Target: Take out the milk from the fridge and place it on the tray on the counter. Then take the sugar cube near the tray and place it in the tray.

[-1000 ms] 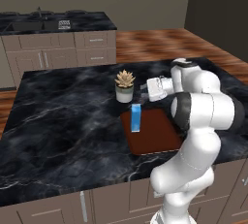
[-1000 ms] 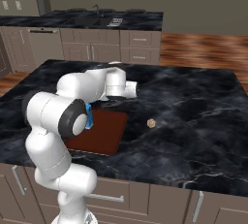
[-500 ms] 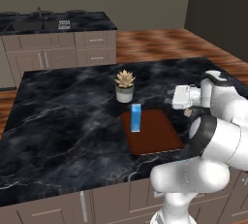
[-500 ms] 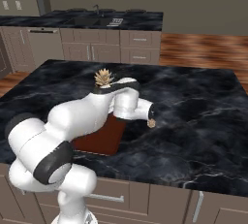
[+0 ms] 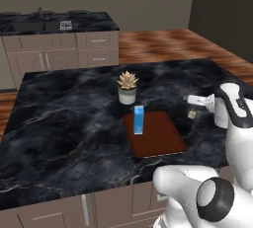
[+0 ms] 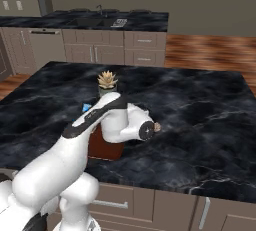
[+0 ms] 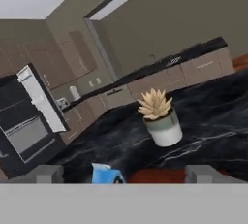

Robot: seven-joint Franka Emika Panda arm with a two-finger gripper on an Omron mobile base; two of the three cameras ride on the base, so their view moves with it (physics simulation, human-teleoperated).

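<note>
The blue milk carton (image 5: 139, 119) stands upright on the left part of the reddish-brown tray (image 5: 157, 135), on the black marble counter (image 5: 69, 123). The tiny tan sugar cube (image 5: 192, 115) lies on the counter just right of the tray. My gripper (image 5: 189, 98) hovers level above the counter, well clear of the cube and pointing left toward the carton. In the hand view its fingertips (image 7: 46, 172) stand far apart, open and empty, with the milk's top (image 7: 102, 173) low between them. In the right base view my arm covers most of the tray (image 6: 102, 147); the cube (image 6: 157, 127) peeks out beside the wrist.
A potted succulent (image 5: 127, 87) stands just behind the tray. The fridge (image 7: 24, 121) stands with its door open at the left of the hand view. A farther counter with a sink (image 5: 54, 24) runs along the back wall. The island's front edge lies close below the tray.
My arm has swung from over the tray to its right side, bringing the hand above the sugar cube. The milk stays standing on the tray. The jaws stay wide.
</note>
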